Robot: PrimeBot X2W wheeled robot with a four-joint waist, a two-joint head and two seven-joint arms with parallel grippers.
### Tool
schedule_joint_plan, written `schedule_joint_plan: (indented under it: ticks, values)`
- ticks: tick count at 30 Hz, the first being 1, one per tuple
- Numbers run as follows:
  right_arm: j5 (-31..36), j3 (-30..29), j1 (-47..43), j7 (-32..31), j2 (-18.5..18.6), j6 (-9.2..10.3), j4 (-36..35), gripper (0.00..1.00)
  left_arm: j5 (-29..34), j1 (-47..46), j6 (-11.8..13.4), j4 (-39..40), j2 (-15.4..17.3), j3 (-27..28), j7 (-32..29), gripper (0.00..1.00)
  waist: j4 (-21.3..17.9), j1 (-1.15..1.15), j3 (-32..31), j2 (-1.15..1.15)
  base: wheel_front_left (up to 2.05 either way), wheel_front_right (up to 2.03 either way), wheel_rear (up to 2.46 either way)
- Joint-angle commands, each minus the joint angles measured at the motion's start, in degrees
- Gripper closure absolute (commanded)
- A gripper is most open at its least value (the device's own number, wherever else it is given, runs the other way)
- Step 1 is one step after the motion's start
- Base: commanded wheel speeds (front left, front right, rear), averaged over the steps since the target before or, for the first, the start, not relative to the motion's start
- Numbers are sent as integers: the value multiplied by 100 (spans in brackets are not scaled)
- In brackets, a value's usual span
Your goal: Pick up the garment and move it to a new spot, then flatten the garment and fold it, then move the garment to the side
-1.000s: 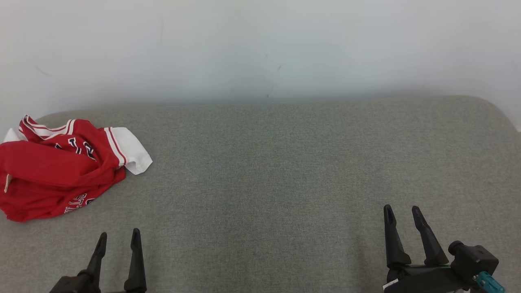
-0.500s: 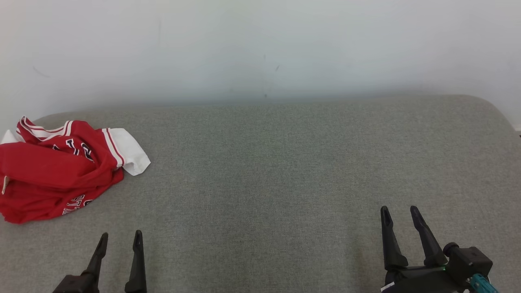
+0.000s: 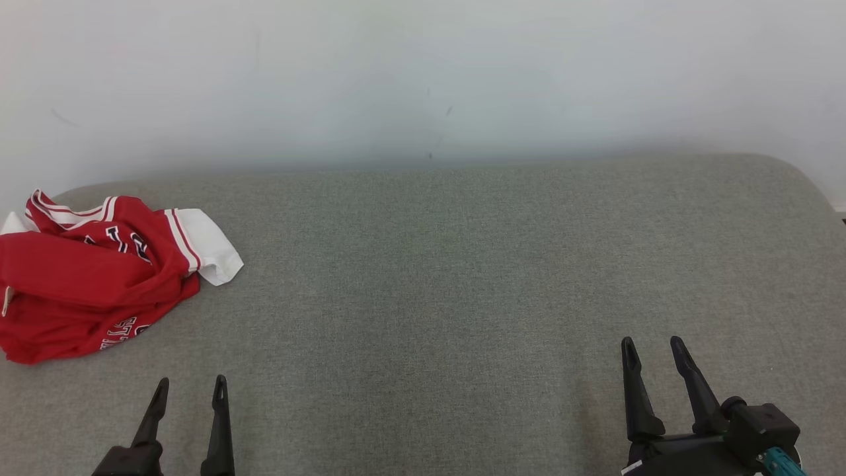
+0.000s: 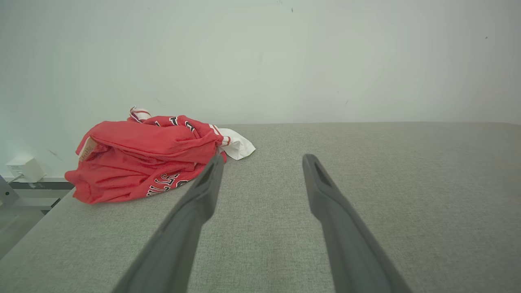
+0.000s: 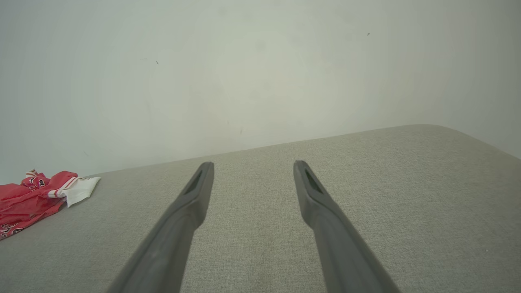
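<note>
A crumpled red garment [image 3: 86, 277] with white trim and dark lettering lies bunched at the far left of the grey padded table [image 3: 436, 264]; it also shows in the left wrist view [image 4: 138, 158] and small at the left of the right wrist view [image 5: 32, 199]. My left gripper [image 3: 190, 388] stands open near the front edge, below and right of the garment, with nothing between its fingers. My right gripper [image 3: 653, 348] is open at the lower right, far from the garment, also holding nothing.
A pale wall [image 3: 423, 79] rises directly behind the table. The table's left edge drops off just beyond the garment, where a white box [image 4: 24, 167] and a metal frame sit lower down. The table's right corner is rounded [image 3: 800, 172].
The whole head picture has shifted slightly left, so the camera moved. Both grippers sit a little lower in it. The garment lies as before.
</note>
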State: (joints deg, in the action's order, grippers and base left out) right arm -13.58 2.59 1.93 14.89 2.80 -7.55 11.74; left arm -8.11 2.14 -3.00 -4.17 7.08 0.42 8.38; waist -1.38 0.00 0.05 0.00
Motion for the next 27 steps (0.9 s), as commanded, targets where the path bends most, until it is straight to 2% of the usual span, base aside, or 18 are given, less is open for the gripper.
schedule_joint_plan:
  ticks: [1,27]
  values:
    - [-46,-13,-25,-4,14,12,4,0,13,77,39,42,19,4,-28,0,-1,0,-3,0,0,0,0]
    - [-38,-65,-73,-259,14,12,-162,0,-2,131,243,144,109,-70,-115,0,20,0,11,0,0,0,0]
